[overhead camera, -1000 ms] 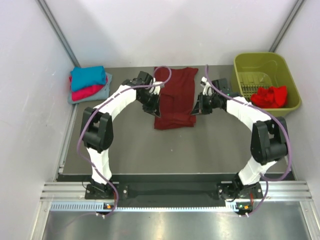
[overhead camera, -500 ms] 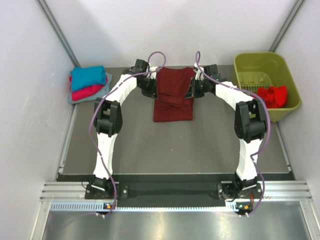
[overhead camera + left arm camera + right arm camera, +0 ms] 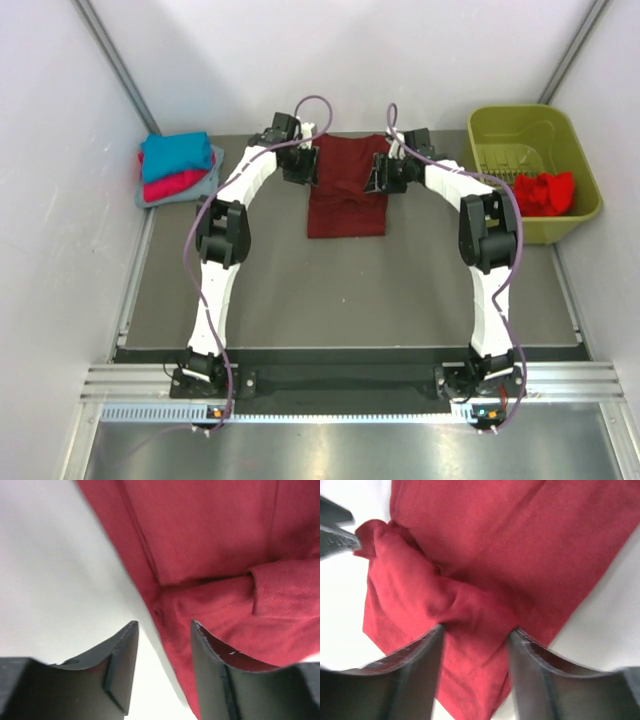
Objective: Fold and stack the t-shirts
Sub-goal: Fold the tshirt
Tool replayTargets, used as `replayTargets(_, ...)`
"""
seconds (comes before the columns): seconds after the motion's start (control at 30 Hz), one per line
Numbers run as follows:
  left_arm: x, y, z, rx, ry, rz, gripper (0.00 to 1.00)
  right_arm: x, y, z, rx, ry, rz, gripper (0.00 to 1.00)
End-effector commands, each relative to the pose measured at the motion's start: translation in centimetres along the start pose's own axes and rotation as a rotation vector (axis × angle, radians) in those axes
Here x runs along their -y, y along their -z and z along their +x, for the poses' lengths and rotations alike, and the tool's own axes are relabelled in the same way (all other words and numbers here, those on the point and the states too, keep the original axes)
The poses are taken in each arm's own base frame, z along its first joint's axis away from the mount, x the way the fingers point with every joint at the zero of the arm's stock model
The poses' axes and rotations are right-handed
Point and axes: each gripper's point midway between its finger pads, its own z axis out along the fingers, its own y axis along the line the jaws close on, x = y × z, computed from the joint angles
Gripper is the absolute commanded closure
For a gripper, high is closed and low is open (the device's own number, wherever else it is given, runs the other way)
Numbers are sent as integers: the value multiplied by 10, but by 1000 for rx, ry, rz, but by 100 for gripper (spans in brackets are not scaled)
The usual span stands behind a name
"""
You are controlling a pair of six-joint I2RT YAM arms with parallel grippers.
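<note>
Jaws on the left gripper (image 3: 163, 630) stand part-open, with the edge of the dark maroon t-shirt (image 3: 347, 195) lying loose between them. Right gripper (image 3: 476, 630) jaws straddle a bunched fold; pinching or not, I cannot tell. That shirt lies upper centre of the counter (image 3: 300, 290), mid-fold. Next, probably: fold it smaller, then carry it to the stack (image 3: 178, 165), upper left.

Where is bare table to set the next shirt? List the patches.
Widest bare patch: the near table, between the maroon shirt and the table's near edge. A narrower strip lies between the folded stack and the left arm. Crowded: the far middle, where the left claw and right claw flank the shirt, and the right side by the basket.
</note>
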Motion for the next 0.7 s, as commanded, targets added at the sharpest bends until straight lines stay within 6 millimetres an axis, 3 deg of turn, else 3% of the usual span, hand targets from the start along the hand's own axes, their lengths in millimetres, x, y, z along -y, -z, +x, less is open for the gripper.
replayTargets(0.0,-2,37,-60,195,-49,-82,49,-5,21,-44,117,81,12,43)
replayTargets(0.03,-1,46,-64,205,-49,-90,48,-3,25,-46,127,81,29,38)
replayTargets(0.1,11,74,-68,228,-47,-81,44,-10,40,-52,147,95,26,37)
replayTargets(0.13,14,73,-53,191,-35,-60,44,-13,44,-50,143,97,17,37)
replayTargets(0.17,26,97,-55,217,-32,-33,44,-24,53,-53,155,101,-4,37)
replayTargets(0.2,37,103,-53,229,-31,17,44,-30,57,-52,154,99,-19,38)
replayTargets(0.23,38,95,-27,173,-4,42,45,-34,56,-43,135,92,-39,38)
replayTargets(0.27,50,114,-28,203,-3,74,45,-45,60,-40,133,88,-59,37)
replayTargets(0.47,66,107,22,91,95,150,46,-89,51,4,23,58,-188,38)
replayTargets(0.53,67,98,35,72,102,168,46,-90,43,23,-20,37,-197,38)
replayTargets(0.67,58,76,51,14,128,158,47,-89,31,38,-42,-10,-210,39)
